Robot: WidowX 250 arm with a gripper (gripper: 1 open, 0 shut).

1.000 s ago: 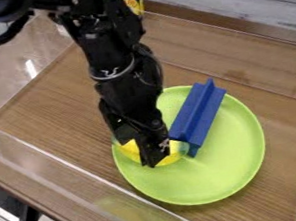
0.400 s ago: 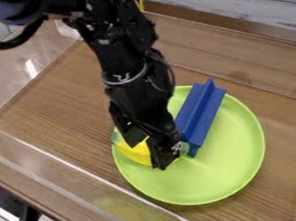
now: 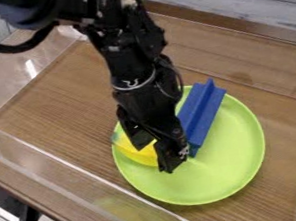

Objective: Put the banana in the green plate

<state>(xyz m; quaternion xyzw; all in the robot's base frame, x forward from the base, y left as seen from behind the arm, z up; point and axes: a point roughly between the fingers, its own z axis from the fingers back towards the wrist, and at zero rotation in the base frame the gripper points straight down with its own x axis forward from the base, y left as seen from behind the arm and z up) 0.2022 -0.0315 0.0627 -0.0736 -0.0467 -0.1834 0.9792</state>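
I am holding my tool pointing straight down over the green plate, with its jaws spread wide and gripping nothing. The tool's black fingers are hanging over the plate's 9 o'clock half, low above its surface; whether they are touching it I cannot tell. The banana is lying inside the plate near the rim at about 9 o'clock, released from my grip, a yellow piece mostly hidden behind my tool, so only its left part is showing. A blue ribbed block is also sitting in the plate, stretching from the plate's middle toward 12 o'clock, just beside my tool on the 3 o'clock side. The plate itself is resting on the wooden tabletop, inside a clear-walled enclosure whose edges are running around the tabletop.
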